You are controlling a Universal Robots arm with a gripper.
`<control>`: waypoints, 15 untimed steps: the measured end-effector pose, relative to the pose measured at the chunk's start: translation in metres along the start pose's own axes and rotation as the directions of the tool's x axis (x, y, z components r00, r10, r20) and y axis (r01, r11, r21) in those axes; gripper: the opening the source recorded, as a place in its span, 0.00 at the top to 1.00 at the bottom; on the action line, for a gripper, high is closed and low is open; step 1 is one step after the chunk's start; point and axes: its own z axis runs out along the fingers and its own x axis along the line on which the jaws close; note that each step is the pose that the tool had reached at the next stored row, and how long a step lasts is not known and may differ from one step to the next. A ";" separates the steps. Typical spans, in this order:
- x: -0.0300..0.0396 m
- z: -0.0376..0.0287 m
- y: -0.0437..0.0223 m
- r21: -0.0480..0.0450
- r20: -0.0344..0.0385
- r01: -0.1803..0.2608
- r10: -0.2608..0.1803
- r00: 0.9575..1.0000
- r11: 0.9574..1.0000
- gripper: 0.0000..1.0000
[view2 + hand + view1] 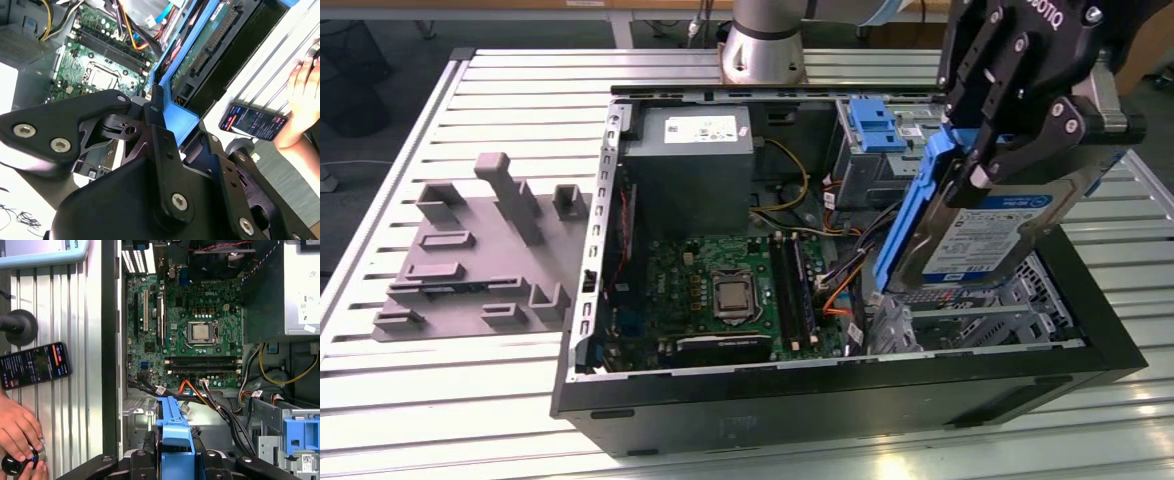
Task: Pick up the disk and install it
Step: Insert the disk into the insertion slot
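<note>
As it hangs tilted over the open computer case [854,395], the hand [1023,150] clamps the disk [987,238].

Bright overhead light fills the exterior view: the slatted metal table [440,395] glares white along its near edge, the disk [987,240] shows a soft sheen, and the computer case [854,410] interior lies shaded. In the second wrist view the table washes out white.
</note>
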 end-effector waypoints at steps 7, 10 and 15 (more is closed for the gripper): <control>-0.0001 0.0001 -0.0041 0.000 0.000 0.000 0.000 1.000 1.000 0.63; -0.0001 0.0002 -0.0042 0.000 0.000 0.000 0.000 1.000 1.000 0.63; -0.0001 0.0002 -0.0042 0.000 0.000 0.000 0.000 1.000 1.000 0.63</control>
